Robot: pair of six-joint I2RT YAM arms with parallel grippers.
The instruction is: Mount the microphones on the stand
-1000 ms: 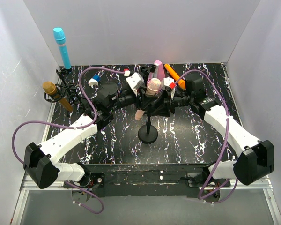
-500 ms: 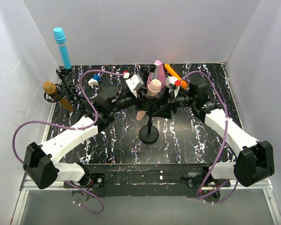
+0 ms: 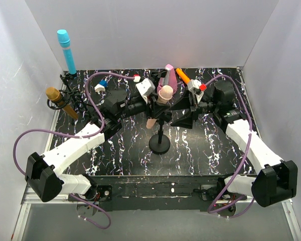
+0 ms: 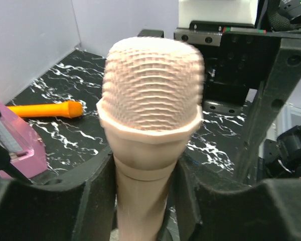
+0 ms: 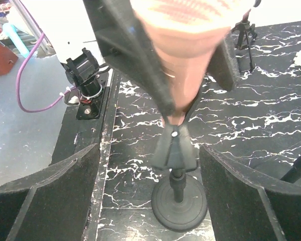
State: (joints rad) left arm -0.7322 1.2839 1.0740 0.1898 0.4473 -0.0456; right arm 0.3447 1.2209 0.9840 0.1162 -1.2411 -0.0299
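1. Landmark: black round-based stand (image 3: pixel 159 143), mid-table, upright pole topped by a black clip (image 5: pixel 173 150).
2. Directly above the stand: pale pink-beige stick microphone with a mesh head (image 4: pixel 150 125), tilted, head up, tail down at the clip. Cannot tell whether seated in the clip or only touching it.
3. Left of the stand: left gripper (image 4: pixel 144 198), jaws drawn narrow onto the microphone's shaft just below the head. Probably gripped high to leave the tail free for the clip.
4. Right of the stand: right gripper (image 3: pixel 179 113), jaws spread wide, nothing between the pads, clear of the microphone. Likely parked close and facing the clip, ready to steady the pole or push the tail in.
5. Behind the stand: orange stick microphone (image 3: pixel 183 76), flat on the black marbled tabletop (image 3: pixel 210 145), just beside a pink pyramid-shaped metronome (image 3: pixel 168 75). Not yet mounted.
6. Far left of the stand: cyan-blue microphone (image 3: pixel 66 50), upright, and gold microphone (image 3: pixel 60 102), tilted, both in small black holders (image 3: pixel 72 93) near the table's left edge. Judged finished.
7. Judgement: about halfway. Step in hand: seating the pink-beige tail. Risks: a slanted tail missing the clip, or a tipped stand under a sideways push.
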